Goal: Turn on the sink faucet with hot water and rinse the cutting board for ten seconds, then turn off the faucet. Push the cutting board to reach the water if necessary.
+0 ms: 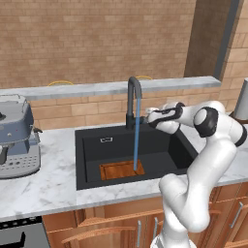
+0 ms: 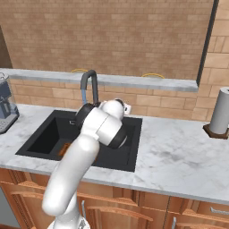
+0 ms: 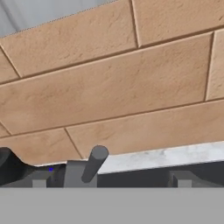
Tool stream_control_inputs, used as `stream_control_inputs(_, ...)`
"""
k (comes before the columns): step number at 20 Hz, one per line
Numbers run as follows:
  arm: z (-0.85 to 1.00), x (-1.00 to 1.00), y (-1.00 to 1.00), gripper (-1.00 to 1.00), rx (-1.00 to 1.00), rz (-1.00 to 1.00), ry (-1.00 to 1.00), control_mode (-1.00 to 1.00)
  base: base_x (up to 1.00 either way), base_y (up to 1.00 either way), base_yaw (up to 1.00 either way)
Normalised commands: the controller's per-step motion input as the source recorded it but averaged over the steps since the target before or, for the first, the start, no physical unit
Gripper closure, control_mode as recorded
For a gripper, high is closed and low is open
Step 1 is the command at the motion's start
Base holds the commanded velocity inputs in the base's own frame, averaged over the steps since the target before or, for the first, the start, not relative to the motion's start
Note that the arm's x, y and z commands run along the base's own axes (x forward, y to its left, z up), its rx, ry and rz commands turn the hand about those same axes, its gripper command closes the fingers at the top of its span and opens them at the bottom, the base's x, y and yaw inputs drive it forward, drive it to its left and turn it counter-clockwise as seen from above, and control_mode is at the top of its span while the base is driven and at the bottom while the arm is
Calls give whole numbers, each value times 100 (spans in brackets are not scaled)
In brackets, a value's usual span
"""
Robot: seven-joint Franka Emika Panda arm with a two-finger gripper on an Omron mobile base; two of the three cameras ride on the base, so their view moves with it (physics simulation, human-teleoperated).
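The dark gooseneck sink faucet (image 1: 133, 99) stands behind the black sink (image 1: 87, 160). A thin blue stream of water (image 1: 136, 140) falls from its spout onto the right part of the reddish-brown cutting board (image 1: 121, 170), which lies flat on the basin floor. My gripper (image 1: 148, 116) hovers just right of the faucet's base, pointing toward the wall. In the hand view my gripper (image 3: 109, 181) is open, and the faucet's thin grey lever (image 3: 94, 164) rises between the fingertips (image 3: 39, 180), closer to the left one. In the right base view my arm hides much of the basin in front of the faucet (image 2: 89, 85).
A grey espresso machine (image 1: 17, 135) stands on the marble counter left of the sink. A paper towel roll (image 2: 221, 116) stands at the far right. A brick backsplash with a grey ledge (image 1: 121, 87) runs close behind the faucet.
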Motion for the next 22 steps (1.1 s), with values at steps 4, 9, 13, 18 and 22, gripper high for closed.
stream_control_inputs(4,9,-14,0,-100,0,0,0,-100,0,0,0)
stream_control_inputs(9,22,-20,0,-100,0,0,2,-100,0,0,0)
stream_control_inputs(13,23,-42,1,-100,0,0,7,-100,0,0,0)
stream_control_inputs(18,10,-50,2,-100,-1,0,7,-100,0,0,0)
stream_control_inputs(22,13,-46,6,-100,-1,0,9,-100,0,0,0)
